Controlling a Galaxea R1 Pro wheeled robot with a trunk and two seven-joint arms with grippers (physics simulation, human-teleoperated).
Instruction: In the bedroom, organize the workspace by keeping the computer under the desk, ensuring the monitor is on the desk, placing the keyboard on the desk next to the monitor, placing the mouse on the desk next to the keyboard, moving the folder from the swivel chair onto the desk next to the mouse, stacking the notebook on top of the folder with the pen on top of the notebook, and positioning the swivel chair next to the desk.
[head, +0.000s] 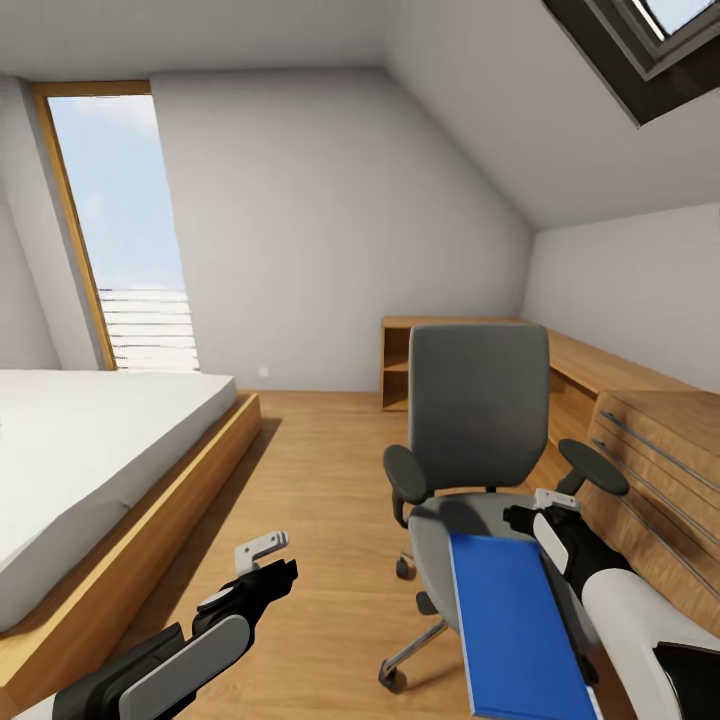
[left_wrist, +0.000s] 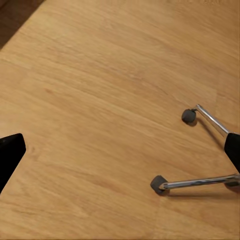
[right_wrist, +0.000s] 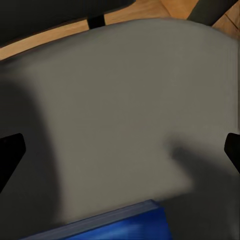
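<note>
At the far left of the head view, a bed (head: 90, 440) with a white mattress on a light wooden frame fills the lower left. Above it, in the upper left of the frame, stands a tall window (head: 120, 230) with a wooden surround.

Left of centre along the bottom edge, the left gripper (head: 268, 562) hangs over the bare wooden floor (head: 320, 500). In the left wrist view its dark fingertips (left_wrist: 11, 155) sit at opposite edges of the frame with nothing between them, so the fingers are spread and released. The same view shows two chrome legs and castors of the swivel chair (left_wrist: 200, 182) on the floor.

Right of centre in the head view, the swivel chair (head: 480, 410) faces the camera, its grey back upright and its black armrests out to either side. The folder (head: 515, 625), a bright blue rectangle, lies flat on the near part of the seat and runs to the bottom edge.

Just right of the folder, the right gripper (head: 545, 510) is poised over the seat. In the right wrist view its fingertips (right_wrist: 11, 155) are wide apart and grasp nothing, with the grey seat beneath and the folder (right_wrist: 120, 225) at the frame's lower edge.

At the far right of the head view, a light wooden drawer unit (head: 650, 470) runs along the wall, and a skylight (head: 650, 50) occupies the upper right corner.
</note>
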